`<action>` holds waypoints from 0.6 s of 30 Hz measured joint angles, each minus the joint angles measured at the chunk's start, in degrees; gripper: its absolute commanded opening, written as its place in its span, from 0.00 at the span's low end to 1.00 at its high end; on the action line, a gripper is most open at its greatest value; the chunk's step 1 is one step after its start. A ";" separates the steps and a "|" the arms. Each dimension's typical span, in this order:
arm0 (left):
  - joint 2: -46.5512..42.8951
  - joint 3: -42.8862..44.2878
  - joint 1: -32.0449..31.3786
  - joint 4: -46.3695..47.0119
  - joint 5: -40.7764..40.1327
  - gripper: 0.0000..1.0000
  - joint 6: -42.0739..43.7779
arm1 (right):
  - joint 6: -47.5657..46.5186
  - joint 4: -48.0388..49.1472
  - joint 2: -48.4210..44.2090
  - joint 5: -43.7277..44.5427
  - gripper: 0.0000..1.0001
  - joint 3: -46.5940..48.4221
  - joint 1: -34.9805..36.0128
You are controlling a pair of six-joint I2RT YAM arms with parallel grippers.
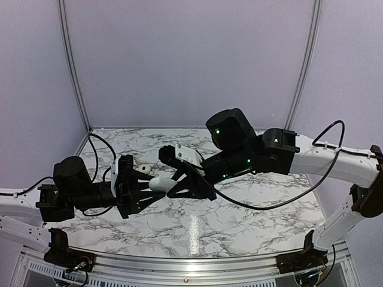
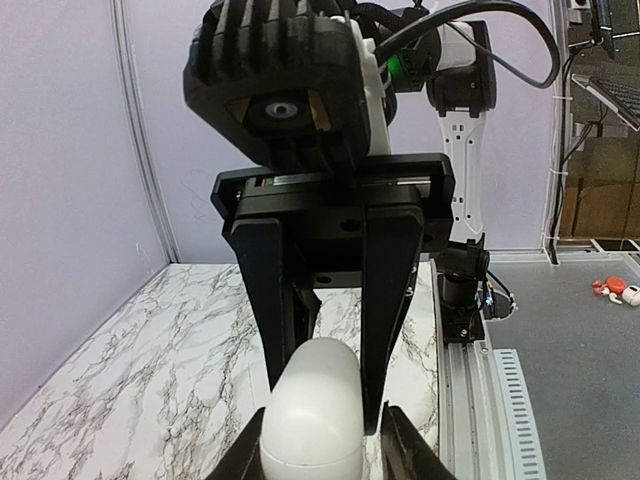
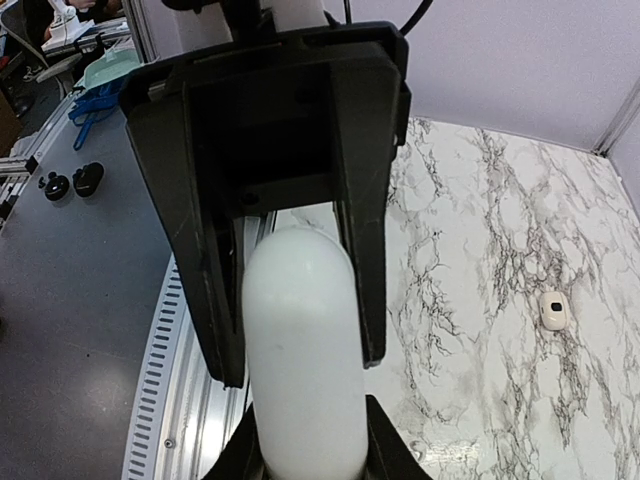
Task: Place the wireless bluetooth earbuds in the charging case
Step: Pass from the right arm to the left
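Top external: my left tool (image 1: 154,186) and right tool (image 1: 171,182) clamped the charging case (image 1: 160,183), long axis spanning them. Earbud (image 3: 553,309) lay nearer left.

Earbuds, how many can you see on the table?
1. One earbud lies on the marble table, apart from the charging case held between the left gripper and right gripper. A second may be hidden.
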 measured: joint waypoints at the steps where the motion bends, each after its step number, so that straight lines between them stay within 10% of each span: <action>1: 0.00 0.00 0.00 -0.02 0.02 0.35 0.00 | -0.02 0.02 0.00 0.00 0.05 0.00 0.02; 18: 0.76 0.00 0.11 -0.42 0.09 0.11 -0.57 | -0.94 -0.50 0.00 -0.37 0.06 0.00 0.00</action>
